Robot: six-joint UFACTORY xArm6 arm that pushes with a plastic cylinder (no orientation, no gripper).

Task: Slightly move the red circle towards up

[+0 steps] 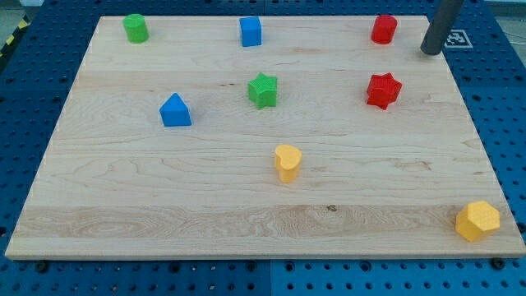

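- While my tip sits at the board's top right edge, it touches no block and has hold of nothing; it is a bare dark rod, slanting in from the view's top.
- The red circle stands upright near the top right corner of the wooden board, just to the view's left of my tip, with a clear gap between them.
- Below the red circle, nearer the view's middle, sits the red star, apart from it.
- Along the top edge, the blue cube is at centre and the green circle is off at the top left.
- The green star holds the middle of the board, with the blue triangular block well to its left.
- The yellow heart is below centre, standing alone.
- Down at the bottom right corner, the yellow hexagonal block sits right at the board's edge.
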